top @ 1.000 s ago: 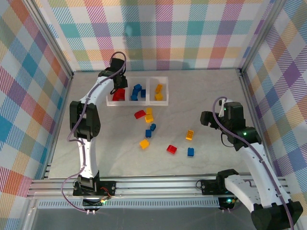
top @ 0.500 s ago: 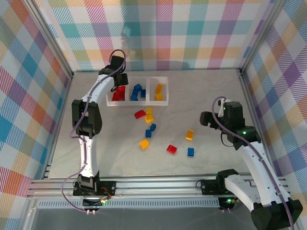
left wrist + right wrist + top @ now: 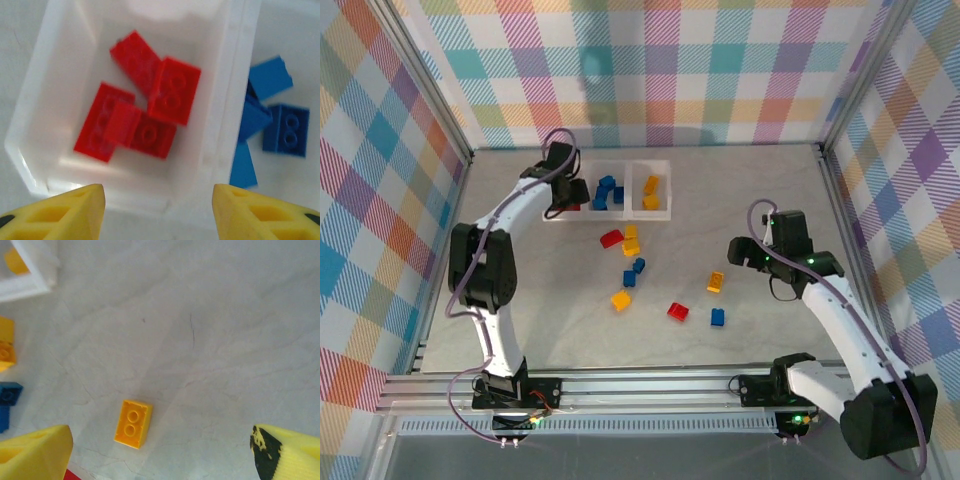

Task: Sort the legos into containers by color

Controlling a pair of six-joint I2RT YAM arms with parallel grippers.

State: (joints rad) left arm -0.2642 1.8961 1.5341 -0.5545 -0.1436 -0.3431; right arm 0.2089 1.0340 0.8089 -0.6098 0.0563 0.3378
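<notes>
Loose legos point(image 3: 678, 311) in red, blue and yellow lie scattered across the middle of the desk point(image 3: 770, 180), and toward its right edge the right tool point(image 3: 161, 440) hangs near a yellow brick point(image 3: 133, 423), fingers point(image 3: 35, 452) spread wide and empty. Farther back, by the far edge and left of centre, sits the tray point(image 3: 620, 215), with red bricks point(image 3: 145, 115) in the left compartment, blue bricks point(image 3: 280, 135) in the middle one and yellow bricks point(image 3: 651, 190) in the right. The left tool point(image 3: 158, 192) hovers above the red compartment, fingers parted, nothing between them.
</notes>
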